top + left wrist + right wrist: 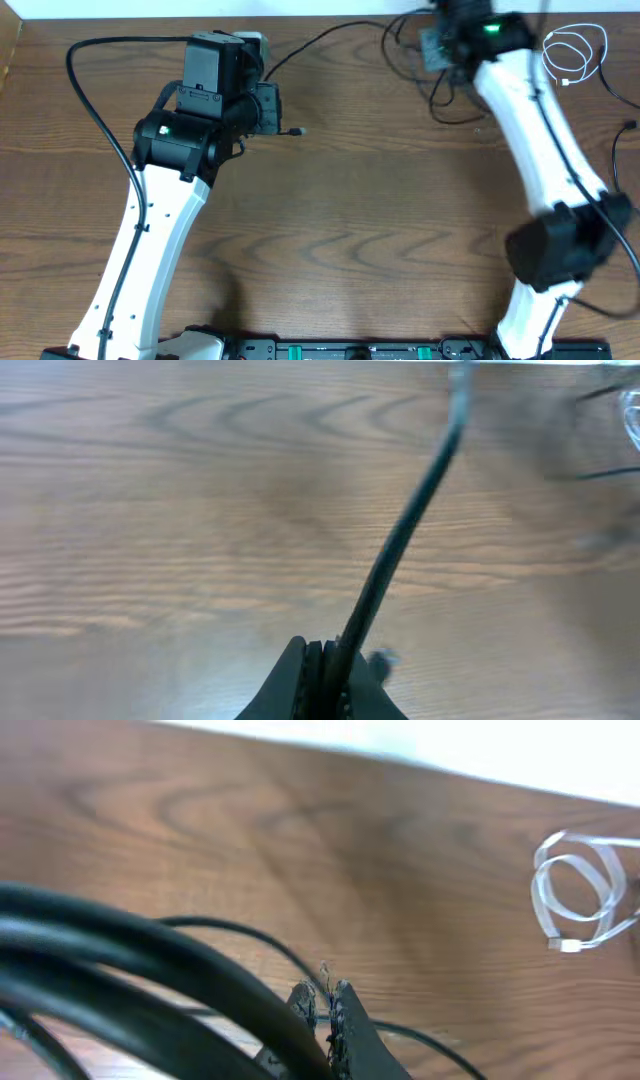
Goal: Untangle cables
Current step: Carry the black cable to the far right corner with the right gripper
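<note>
2 arms reach far — left claw and right claw pinch black cable

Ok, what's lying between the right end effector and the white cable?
Only bare table wood, shown in the right wrist view. The white cable lies coiled, apart from the right end effector.

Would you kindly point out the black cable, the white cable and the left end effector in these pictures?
black cable (402, 530): left wrist view, middle of the straight strand.
white cable (563, 946): right wrist view, its end plug.
left end effector (325, 660): left wrist view, between the fingertips clamping the cable.
</note>
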### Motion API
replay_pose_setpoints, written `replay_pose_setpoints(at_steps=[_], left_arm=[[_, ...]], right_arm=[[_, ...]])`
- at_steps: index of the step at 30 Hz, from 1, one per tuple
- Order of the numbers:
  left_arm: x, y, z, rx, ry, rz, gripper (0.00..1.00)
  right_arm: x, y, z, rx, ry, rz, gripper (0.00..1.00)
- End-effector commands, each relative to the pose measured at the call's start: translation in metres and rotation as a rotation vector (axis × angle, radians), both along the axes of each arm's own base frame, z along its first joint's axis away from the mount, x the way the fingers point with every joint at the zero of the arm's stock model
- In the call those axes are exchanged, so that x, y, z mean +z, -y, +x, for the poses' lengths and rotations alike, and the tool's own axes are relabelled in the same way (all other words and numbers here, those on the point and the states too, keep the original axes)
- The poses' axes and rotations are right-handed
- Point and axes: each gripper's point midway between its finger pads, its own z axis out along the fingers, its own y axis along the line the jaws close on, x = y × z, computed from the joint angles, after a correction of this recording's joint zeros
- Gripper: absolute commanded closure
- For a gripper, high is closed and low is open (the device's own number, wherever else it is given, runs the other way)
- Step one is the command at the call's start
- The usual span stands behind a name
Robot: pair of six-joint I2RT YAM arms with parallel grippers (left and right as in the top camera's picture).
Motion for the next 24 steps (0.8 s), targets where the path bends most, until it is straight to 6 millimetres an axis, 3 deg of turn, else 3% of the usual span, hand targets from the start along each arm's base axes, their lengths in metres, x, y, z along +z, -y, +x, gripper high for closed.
replay_pose_setpoints(at_steps=[1,4,9,13,15,16,24], left_arm=[[0.003,-0.017,0.000,0.068,0.015,0.058,0.85],[0.002,-0.017,0.000,0.068,0.014,0.058,0.54],[0.001,-0.018,-0.002,0.067,0.007,0.060,0.27],[0.001,-0.018,-0.002,0.067,0.004,0.061,0.25],[0.000,-0.018,-0.002,0.067,0.004,0.061,0.25],[0.001,-0.018,-0.002,0.067,0.004,0.061,0.25],[0.001,-0.018,-0.002,0.067,0.004,0.061,0.25]], right_arm=[[0.044,-0.005,-0.016,0.087,0.044,0.140,0.99],[0.057,0.006,-0.027,0.088,0.046,0.175,0.99],[0.081,0.051,-0.040,0.003,0.078,0.181,0.99],[0.101,0.089,-0.051,-0.061,0.116,0.220,0.99],[0.115,0.122,-0.063,-0.135,0.145,0.241,0.99],[0.123,0.148,-0.073,-0.197,0.163,0.238,0.99],[0.142,0.260,-0.123,-0.540,0.235,0.273,0.99]])
